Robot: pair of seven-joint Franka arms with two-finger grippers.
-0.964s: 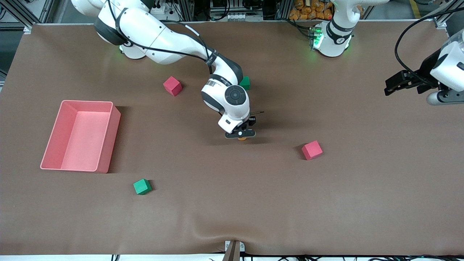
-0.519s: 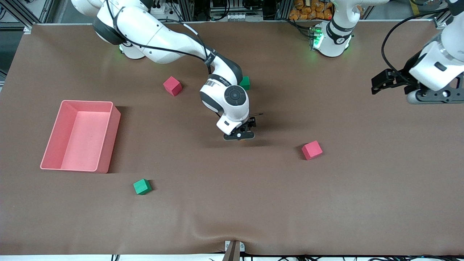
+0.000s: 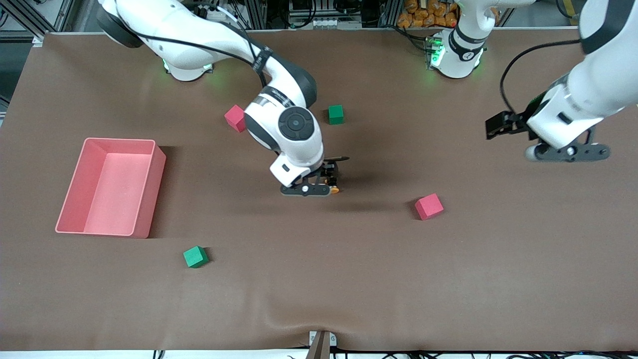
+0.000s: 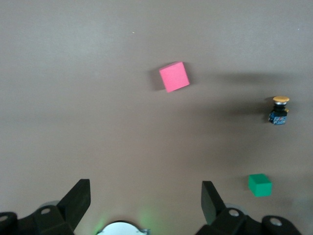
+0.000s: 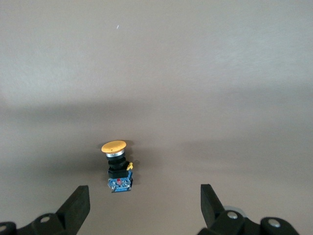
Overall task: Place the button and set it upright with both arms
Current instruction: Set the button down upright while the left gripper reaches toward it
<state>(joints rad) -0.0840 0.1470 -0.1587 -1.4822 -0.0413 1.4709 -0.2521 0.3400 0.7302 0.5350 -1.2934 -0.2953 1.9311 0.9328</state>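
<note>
The right gripper [image 3: 306, 190] hangs well above the brown table [image 3: 319, 279] near its middle, fingers [image 5: 78, 205] spread wide apart and holding nothing. The button [image 5: 116, 167] lies on its side on the cloth, orange cap toward the front edge, free of both fingers. From the button, one red cube [image 3: 428, 206] sits at about four o'clock in the front view, a green cube [image 3: 336, 114] at twelve. The left gripper [image 4: 144, 200] hovers over the left arm's end of the table, jaws apart and empty.
</note>
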